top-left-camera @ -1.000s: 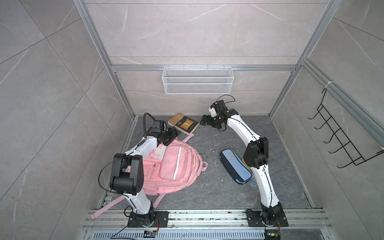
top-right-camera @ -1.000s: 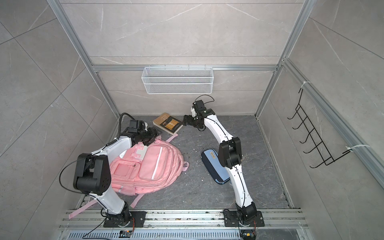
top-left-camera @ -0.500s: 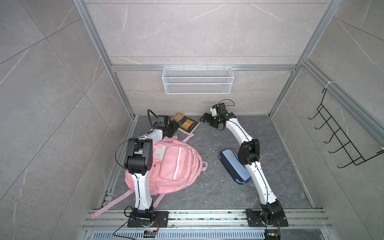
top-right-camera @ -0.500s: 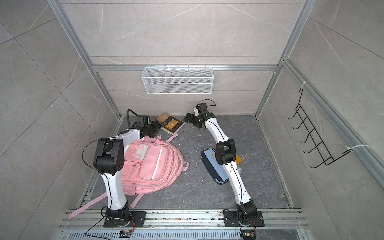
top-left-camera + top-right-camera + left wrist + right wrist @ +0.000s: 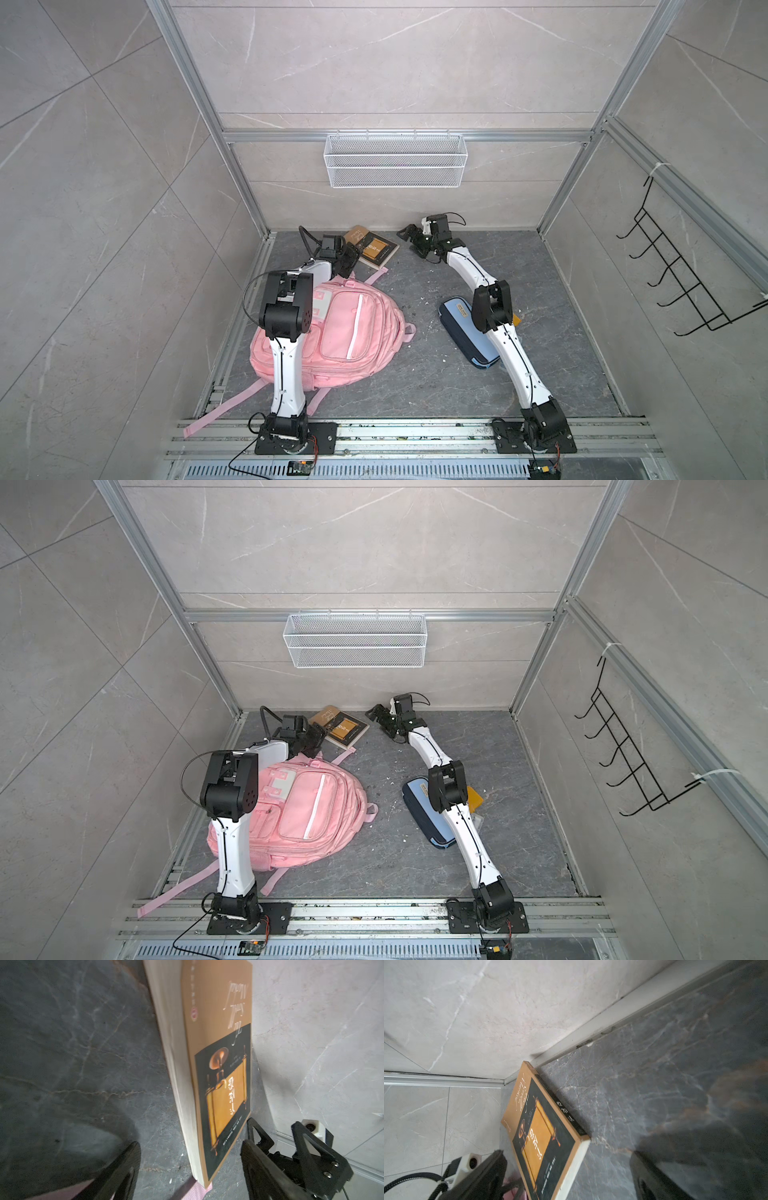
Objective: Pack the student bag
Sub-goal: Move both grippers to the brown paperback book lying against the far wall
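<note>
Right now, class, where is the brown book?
In both top views the brown book lies at the back of the dark floor, between the left pincer and the right pincer, just beyond the pink student bag.

Top views overhead; wrist views close, sharing book (image 5: 226, 1093)

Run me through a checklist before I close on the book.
1. Left gripper open, book ahead between its jaws: ok.
2. Right gripper open, empty, facing the book: ok.
3. Book flat on the floor, nothing on top: ok.
4. Bag strap clear of the book: not ok, it seems to reach under the near corner.
5. Student bag opened for packing: cannot tell.
6. Pencil case out of the way: ok, well apart from the book.
</note>
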Robot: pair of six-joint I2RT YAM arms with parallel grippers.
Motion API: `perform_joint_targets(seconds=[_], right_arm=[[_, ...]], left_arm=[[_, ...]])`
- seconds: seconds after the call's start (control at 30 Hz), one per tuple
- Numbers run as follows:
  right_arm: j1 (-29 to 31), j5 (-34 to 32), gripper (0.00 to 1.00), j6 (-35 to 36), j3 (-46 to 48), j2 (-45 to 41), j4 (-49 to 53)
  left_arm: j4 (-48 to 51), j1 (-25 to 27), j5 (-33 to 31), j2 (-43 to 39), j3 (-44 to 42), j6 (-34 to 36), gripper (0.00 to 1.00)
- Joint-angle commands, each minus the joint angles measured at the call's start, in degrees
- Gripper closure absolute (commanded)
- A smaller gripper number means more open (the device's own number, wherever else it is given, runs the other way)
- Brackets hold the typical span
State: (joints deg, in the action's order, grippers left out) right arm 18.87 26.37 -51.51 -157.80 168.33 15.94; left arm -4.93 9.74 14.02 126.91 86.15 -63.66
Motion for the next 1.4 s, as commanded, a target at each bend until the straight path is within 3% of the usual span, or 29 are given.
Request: perform_joint_targets(seconds=[0.0,0.4,0.63,0.73,0.93,1.13,1.37], right_arm=[[0.8,-3.6,0.04,-2.6,-1.8,3.0,-2.2],[2.6,-6.5,0.04,-16.2,-0.5,7.5,-12.8],[3.6,-9.2,0.05,-18.3,-2.0,10.3,-13.4],[3.7,-9.5,0.11,-18.7,-2.3,10.5,-13.3],[3.7,-5.9,0.17,-16.8,-2.5,9.9,-9.0],[3.6,-1.0,0.4,-12.8,-1.7,7.4,-3.0],[3.9,4.1,0.43,-6.9,3.7,2.8,0.5]], left_arm=[[-1.8,0.4,-1.2,0.6,-0.2,-3.3,0.23],[-6.2,2.0,-1.0,5.5,1.0,-10.7,0.25],[-6.6,2.8,-0.2,7.5,1.7,-12.5,0.27],[-6.7,3.2,0.1,8.8,2.0,-13.2,0.27],[-5.9,3.3,1.2,11.0,4.8,-13.7,0.27],[-4.2,3.3,2.5,11.5,5.7,-14.1,0.32],[-1.7,4.3,4.3,9.5,3.3,-12.2,0.4]])
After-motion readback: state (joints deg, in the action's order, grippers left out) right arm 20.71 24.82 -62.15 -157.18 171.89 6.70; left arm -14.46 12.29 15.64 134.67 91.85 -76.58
